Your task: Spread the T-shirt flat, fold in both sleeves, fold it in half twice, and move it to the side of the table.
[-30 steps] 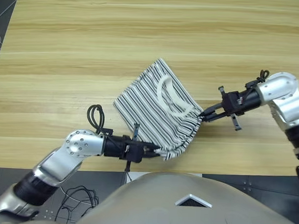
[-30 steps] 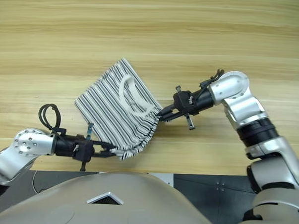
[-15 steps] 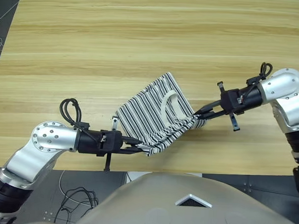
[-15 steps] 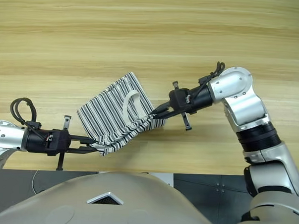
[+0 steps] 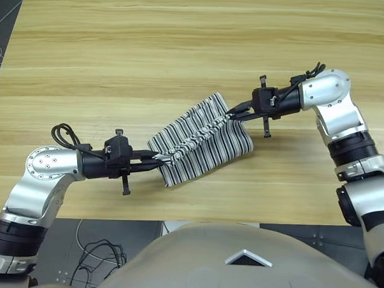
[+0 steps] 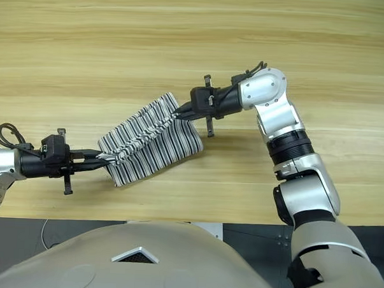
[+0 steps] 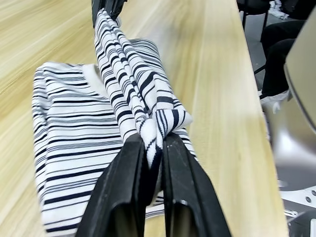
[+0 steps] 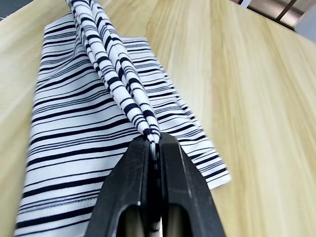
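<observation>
While the black-and-white striped T-shirt (image 5: 211,145) lies folded into a compact oblong on the pale wooden table (image 5: 184,41), I hold one bunched edge of it up off the rest, strung between both my arms. My left pincer (image 5: 154,160) is closed tight on the end of that edge nearest me, just off the shirt's near left corner. In the left wrist view its two black fingers (image 7: 123,197) stand pressed together with a wad of striped cloth squeezed between their tips. My right pincer (image 5: 235,113) is likewise clamped on the other end, at the shirt's far right corner, and in the right wrist view its fingers (image 8: 123,192) meet on a thin twist of the fabric. Between the two grips the gathered cloth runs as a taut, rope-like ridge. It slants from near left to far right above the flat layers, which rest on the wood beneath it. The flat part sits at a slant too, in the near half of the table, a little way in from the edge closest to me and about midway between my arms. Both pincers hang just above the tabletop, neither touching it as far as I can tell.
</observation>
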Available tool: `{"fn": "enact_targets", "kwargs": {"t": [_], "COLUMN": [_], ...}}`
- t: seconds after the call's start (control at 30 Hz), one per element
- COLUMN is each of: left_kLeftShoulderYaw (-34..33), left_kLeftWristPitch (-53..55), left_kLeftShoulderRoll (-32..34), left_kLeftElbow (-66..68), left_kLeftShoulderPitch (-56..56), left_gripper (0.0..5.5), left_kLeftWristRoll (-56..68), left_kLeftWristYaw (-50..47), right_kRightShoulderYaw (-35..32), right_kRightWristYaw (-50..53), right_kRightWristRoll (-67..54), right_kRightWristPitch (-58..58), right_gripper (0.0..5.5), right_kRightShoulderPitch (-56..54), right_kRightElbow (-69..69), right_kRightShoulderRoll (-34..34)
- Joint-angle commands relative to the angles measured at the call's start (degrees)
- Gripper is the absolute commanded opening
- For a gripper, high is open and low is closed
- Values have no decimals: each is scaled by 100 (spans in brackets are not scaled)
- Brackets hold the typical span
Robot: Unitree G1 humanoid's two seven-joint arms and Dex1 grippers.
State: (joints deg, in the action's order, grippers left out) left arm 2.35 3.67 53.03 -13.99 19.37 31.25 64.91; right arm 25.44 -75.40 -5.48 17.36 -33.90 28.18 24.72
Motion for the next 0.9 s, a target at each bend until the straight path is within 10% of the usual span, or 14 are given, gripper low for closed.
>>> {"fn": "enact_targets", "kwargs": {"t": [0.03,0.57,0.9], "left_kLeftShoulderYaw": [-93,-147,-308], "left_kLeftWristPitch": [97,373,330], "left_kLeftShoulderRoll": [-127,-560,-689], "left_kLeftElbow": [251,1443,1905], "left_kLeftShoulderPitch": [-120,-530,-669], "left_gripper": [30,30,183], "left_kLeftWristRoll": [-147,-551,-654], "left_kLeftWristYaw": [53,-11,55], "right_kRightShoulderYaw": [-38,164,23], "right_kRightWristYaw": [134,1131,2029], "right_kRightWristRoll": [304,1665,2038], "right_kRightWristPitch": [332,1814,2016], "right_gripper": [10,10,100], "right_kRightShoulderPitch": [-362,-1305,-1734], "right_kRightElbow": [483,3144,3870], "right_kRightShoulderRoll": [-209,-1074,-1341]}}
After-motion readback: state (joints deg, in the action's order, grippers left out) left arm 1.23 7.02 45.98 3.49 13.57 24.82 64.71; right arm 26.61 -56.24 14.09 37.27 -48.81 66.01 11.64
